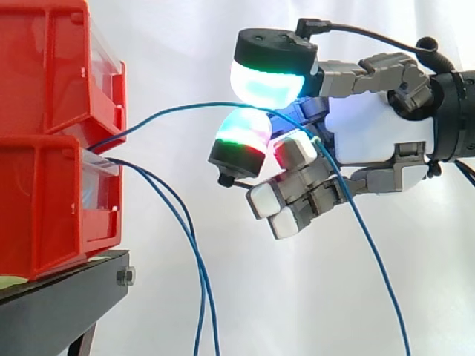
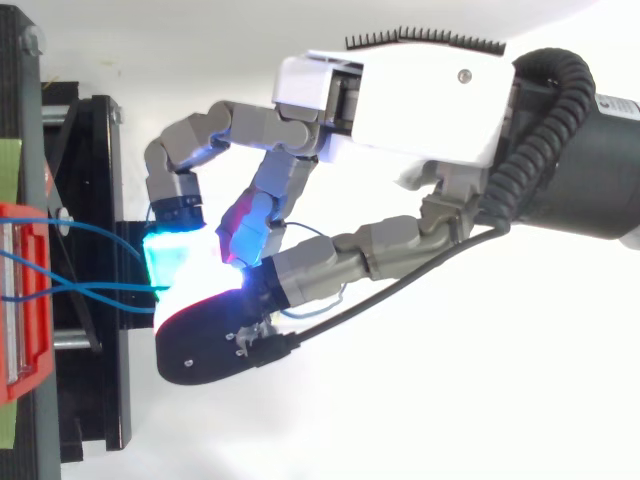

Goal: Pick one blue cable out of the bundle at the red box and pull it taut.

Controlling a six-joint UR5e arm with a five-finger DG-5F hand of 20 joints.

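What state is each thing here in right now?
Hand: fingers curled, pinching one blue cable between glowing pads.
Held blue cable: gently bowed, not yet taut.
Other blue cables: hanging slack.
Red bins: stacked on black stand.

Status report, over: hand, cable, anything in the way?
Hand shut on one blue cable, pinched between pads. Cable bows out from the red box, not yet taut. Two spare cables hang clear below.
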